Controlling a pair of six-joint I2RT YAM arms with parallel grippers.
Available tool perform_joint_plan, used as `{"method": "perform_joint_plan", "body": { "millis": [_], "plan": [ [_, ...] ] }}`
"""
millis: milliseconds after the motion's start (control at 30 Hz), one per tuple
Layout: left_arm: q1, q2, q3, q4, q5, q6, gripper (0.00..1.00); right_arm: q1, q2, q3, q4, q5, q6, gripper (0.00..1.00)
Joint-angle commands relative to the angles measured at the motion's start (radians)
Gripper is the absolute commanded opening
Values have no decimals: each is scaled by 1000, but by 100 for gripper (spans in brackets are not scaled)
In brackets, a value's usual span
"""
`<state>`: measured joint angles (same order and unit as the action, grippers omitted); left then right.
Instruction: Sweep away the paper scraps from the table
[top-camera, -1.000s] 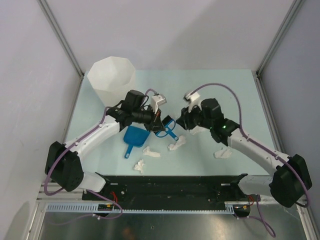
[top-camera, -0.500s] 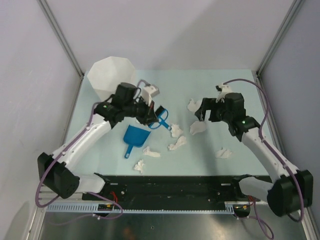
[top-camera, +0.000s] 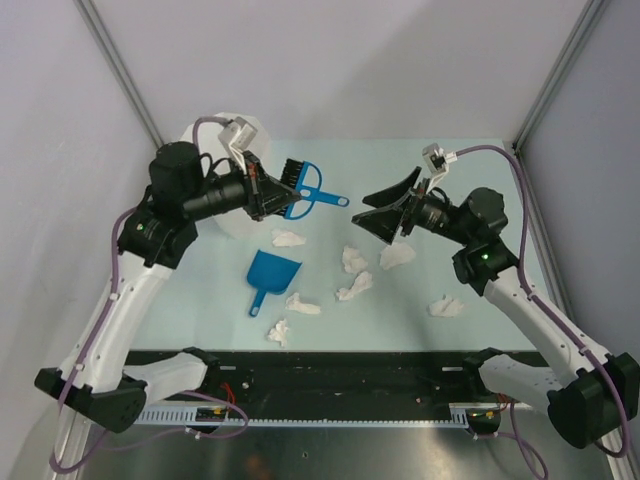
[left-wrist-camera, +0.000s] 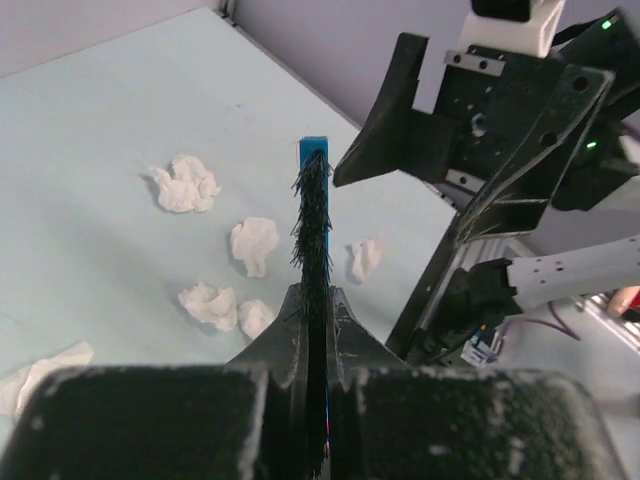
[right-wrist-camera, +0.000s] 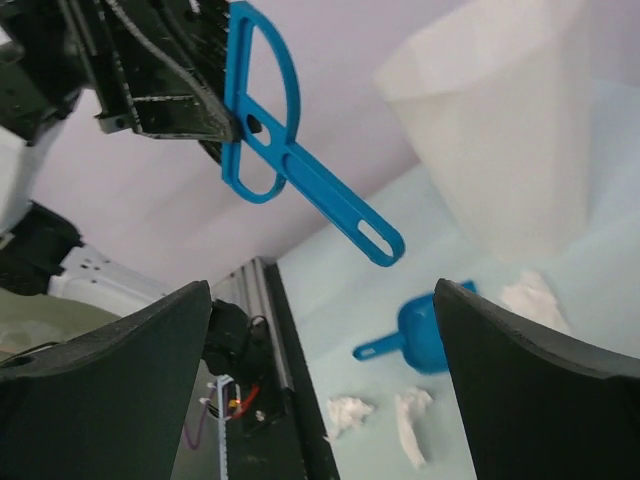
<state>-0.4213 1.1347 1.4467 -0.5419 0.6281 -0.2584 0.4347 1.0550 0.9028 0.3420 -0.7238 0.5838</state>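
Note:
Several crumpled white paper scraps (top-camera: 353, 260) lie scattered on the mint-green table (top-camera: 470, 180); the left wrist view shows them (left-wrist-camera: 255, 243) below the brush. My left gripper (top-camera: 272, 190) is raised above the table's back left and is shut on a blue brush (top-camera: 303, 190) with black bristles (left-wrist-camera: 312, 215), its handle pointing right. My right gripper (top-camera: 386, 213) hangs in the air facing that brush, jaws wide open and empty. The right wrist view has the brush (right-wrist-camera: 290, 160) ahead of my right gripper (right-wrist-camera: 322, 290).
A blue dustpan (top-camera: 270, 273) lies on the table at centre left, also in the right wrist view (right-wrist-camera: 425, 335). A tall white faceted bin (top-camera: 222, 135) stands at the back left, partly behind my left arm. Grey walls border the table and a black rail (top-camera: 340, 370) runs along the front.
My left arm lifted the brush higher above the table and drew it back to the left. My right gripper opened wide and rose, turning toward the brush. Scraps under the arms came into view.

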Motion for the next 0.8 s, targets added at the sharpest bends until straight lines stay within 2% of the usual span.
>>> {"method": "perform_joint_plan", "body": {
  "millis": [0, 67, 267, 433, 500, 633, 667, 767],
  "plan": [
    [-5, -65, 76, 33, 42, -93, 0, 82, 5, 10, 241, -25, 70, 98],
    [-8, -75, 87, 36, 77, -104, 0, 133, 8, 10, 297, 3, 66, 96],
    [-39, -85, 84, 45, 97, -117, 0, 133, 72, 19, 474, -14, 197, 81],
    [-62, -92, 92, 53, 125, -114, 0, 133, 106, 24, 528, 21, 238, 81],
    [-65, -99, 92, 56, 127, -117, 0, 130, 112, 24, 563, 24, 280, 78],
    [-65, -98, 87, 60, 105, -116, 0, 153, 114, 24, 609, 35, 289, 59],
    [-63, -98, 86, 60, 108, -117, 0, 157, 112, 24, 603, 38, 283, 51],
    [-65, -96, 84, 65, 102, -120, 0, 179, 115, 25, 578, 35, 261, 43]
  ]
}}
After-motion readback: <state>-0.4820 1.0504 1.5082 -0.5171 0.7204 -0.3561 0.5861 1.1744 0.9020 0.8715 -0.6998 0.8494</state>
